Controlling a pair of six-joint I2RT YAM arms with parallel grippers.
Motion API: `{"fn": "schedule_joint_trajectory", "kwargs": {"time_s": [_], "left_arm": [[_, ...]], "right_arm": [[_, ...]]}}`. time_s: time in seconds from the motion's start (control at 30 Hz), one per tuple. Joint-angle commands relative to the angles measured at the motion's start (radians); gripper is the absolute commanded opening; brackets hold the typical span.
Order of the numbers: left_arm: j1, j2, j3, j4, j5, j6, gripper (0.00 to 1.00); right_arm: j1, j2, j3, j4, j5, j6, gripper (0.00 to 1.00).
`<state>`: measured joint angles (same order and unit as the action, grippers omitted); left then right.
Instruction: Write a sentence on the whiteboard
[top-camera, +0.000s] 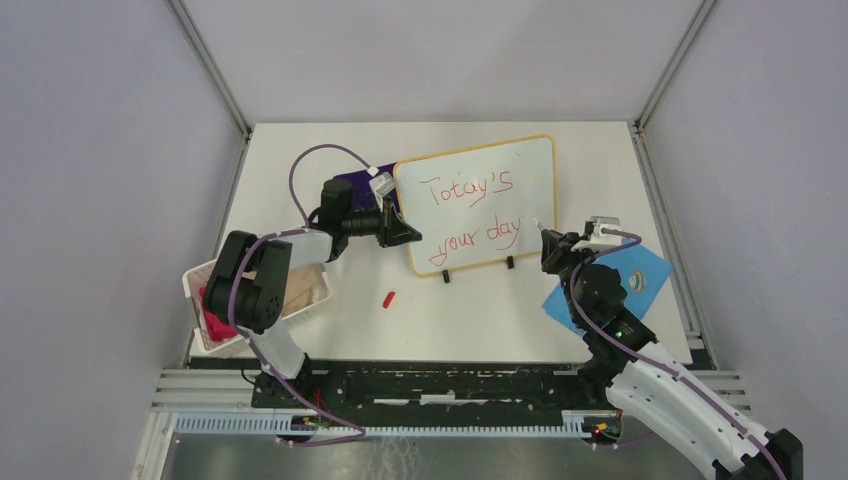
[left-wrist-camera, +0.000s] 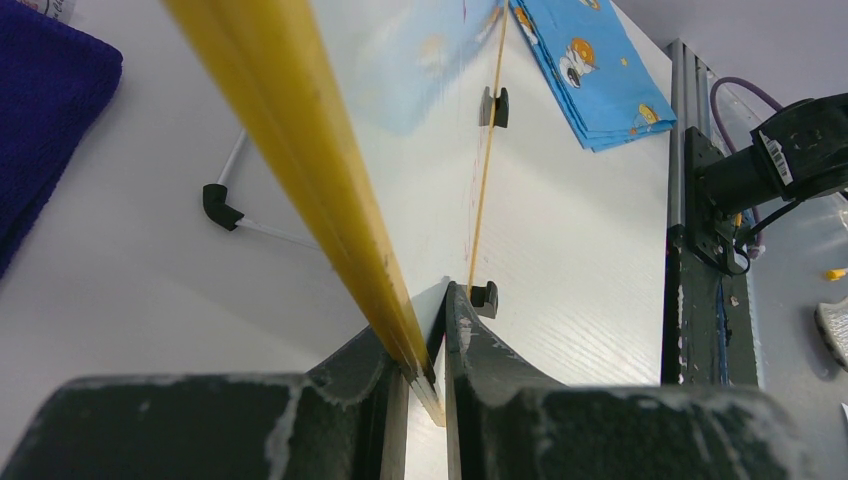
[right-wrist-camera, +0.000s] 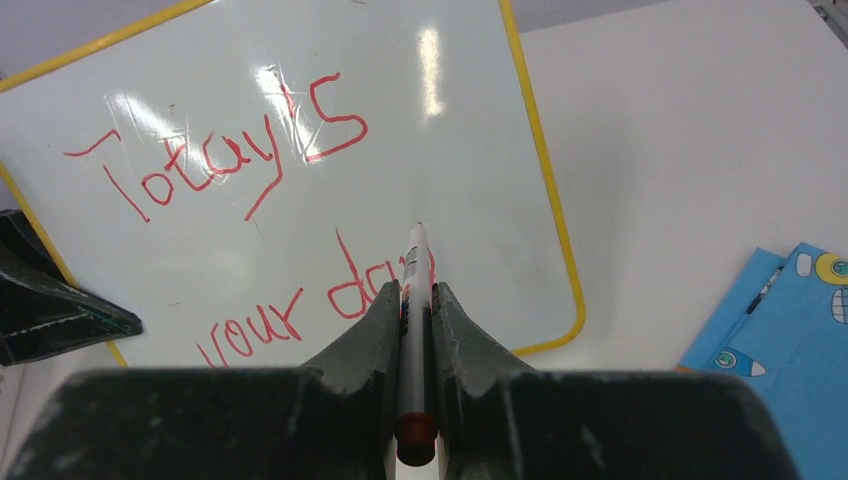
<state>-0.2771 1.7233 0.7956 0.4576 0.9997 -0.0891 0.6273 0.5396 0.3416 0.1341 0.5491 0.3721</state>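
At the left edge of the whiteboard (top-camera: 520, 165), the left gripper (left-wrist-camera: 425, 335) has its jaws pinched tight on the yellow frame (left-wrist-camera: 300, 150), steadying the board, which stands tilted on its feet (top-camera: 447, 275) mid-worktop (top-camera: 450, 320). Across it runs the sentence (top-camera: 465, 190), red, in two lines, seemingly complete. To the right, the right gripper (right-wrist-camera: 415, 295) has its jaws clamped on a marker (right-wrist-camera: 414, 262), tip at the last word's end. Writing looks finished or nearly so. The next move is probably to draw the marker further away from the board.
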Motion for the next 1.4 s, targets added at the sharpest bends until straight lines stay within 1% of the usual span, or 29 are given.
{"fn": "schedule_joint_trajectory", "kwargs": {"time_s": [0.0,0.2,0.53,0.83,1.37], "left_arm": [[-0.020,0.062,-0.039,-0.106,-0.185,0.139,0.02],[-0.020,0.064,-0.042,-0.106,-0.192,0.134,0.02],[-0.020,0.065,-0.044,-0.102,-0.194,0.124,0.02],[-0.020,0.069,-0.044,-0.102,-0.196,0.121,0.02],[-0.022,0.070,-0.045,-0.096,-0.196,0.115,0.02]], "right_arm": [[-0.028,0.023,0.046,0.090,-0.045,0.033,0.00],[-0.089,0.024,0.023,0.071,-0.143,0.061,0.00],[-0.122,-0.001,-0.025,-0.018,-0.176,0.057,0.00],[-0.151,0.042,-0.057,0.027,-0.195,0.051,0.00],[-0.170,0.100,-0.052,0.099,-0.204,0.063,0.00]]}}
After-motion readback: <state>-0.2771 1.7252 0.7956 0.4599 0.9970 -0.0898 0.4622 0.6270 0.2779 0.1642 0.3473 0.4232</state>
